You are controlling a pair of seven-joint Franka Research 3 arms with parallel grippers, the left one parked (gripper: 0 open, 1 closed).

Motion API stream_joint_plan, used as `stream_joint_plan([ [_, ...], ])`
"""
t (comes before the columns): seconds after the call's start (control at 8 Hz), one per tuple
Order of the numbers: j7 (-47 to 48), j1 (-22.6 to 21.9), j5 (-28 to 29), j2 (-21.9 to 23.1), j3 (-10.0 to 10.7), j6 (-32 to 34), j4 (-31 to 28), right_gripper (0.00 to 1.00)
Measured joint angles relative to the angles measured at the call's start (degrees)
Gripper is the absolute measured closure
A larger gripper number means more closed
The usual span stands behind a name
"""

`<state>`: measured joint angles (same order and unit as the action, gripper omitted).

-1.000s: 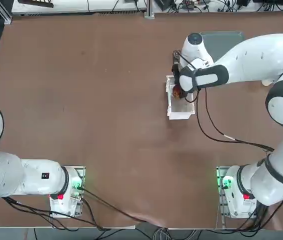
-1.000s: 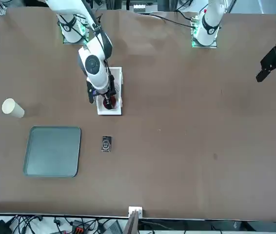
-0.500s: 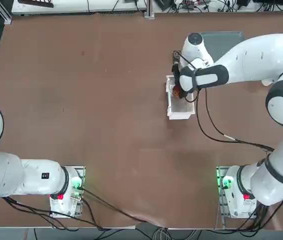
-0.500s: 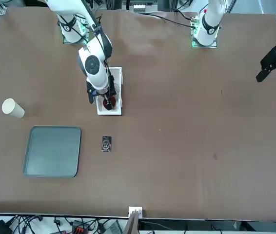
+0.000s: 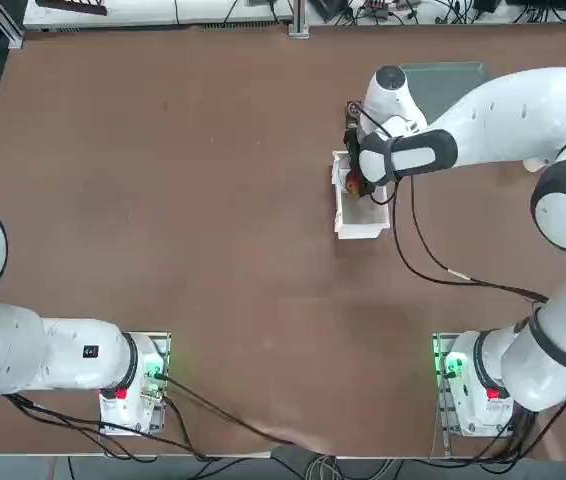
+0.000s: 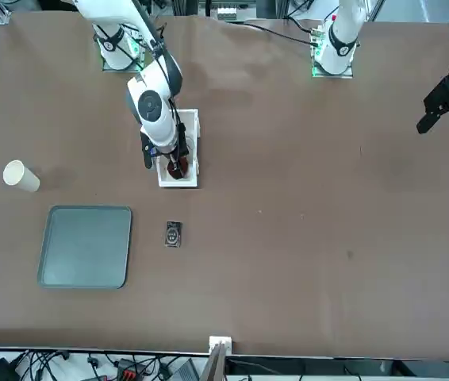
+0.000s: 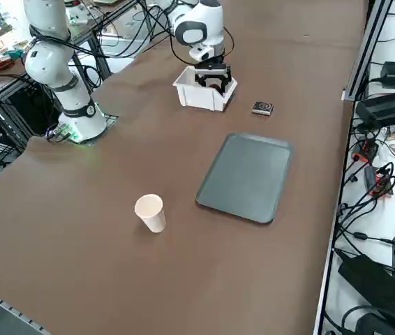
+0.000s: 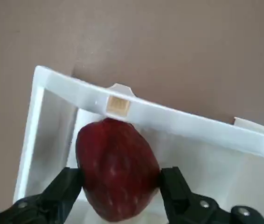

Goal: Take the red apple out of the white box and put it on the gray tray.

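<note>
Grasp stage of the pick: the black two-finger right gripper [image 8: 118,186] is lowered into the small rectangular thin-walled white plastic box [image 8: 178,122], its fingers [image 8: 66,184] set wide on either side of the small roundish dark-red apple [image 8: 115,170], which lies at one end of the box near its short wall. The fingers appear to stand against the apple's flanks, but a firm hold cannot be told; the apple is not lifted. The next move calls for closing on the smooth, glossy, rounded skin, which may slip, then a straight rise clear of the thin rim before travel over the matte brown desk [image 6: 304,238] to the flat gray-green rectangular tray with rounded corners and low rim [image 6: 86,246], which lies well apart. A white paper cup [image 6: 21,176] and a small black object [image 6: 173,234] lie near the tray.
</note>
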<state>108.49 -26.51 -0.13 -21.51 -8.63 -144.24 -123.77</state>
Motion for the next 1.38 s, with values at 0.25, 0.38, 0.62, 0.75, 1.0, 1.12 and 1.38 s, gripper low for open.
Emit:
stream_joint_plan([
  [0.25,0.00,-0.07,0.00,-0.13,-0.02,-0.17,0.01,0.04],
  [0.38,0.00,-0.10,0.00,-0.08,-0.05,-0.17,0.01,0.06],
  [0.62,0.00,-0.15,0.00,0.03,-0.08,-0.17,0.02,0.11],
  [0.75,0.00,-0.15,0.00,0.03,-0.08,-0.17,0.03,0.11],
  [1.0,0.01,-0.15,0.00,0.05,-0.08,-0.17,0.14,0.11],
  [1.12,0.03,-0.14,0.00,0.06,-0.06,-0.34,0.27,0.11],
  [1.38,0.03,-0.06,0.00,0.86,0.28,0.22,1.10,0.11],
])
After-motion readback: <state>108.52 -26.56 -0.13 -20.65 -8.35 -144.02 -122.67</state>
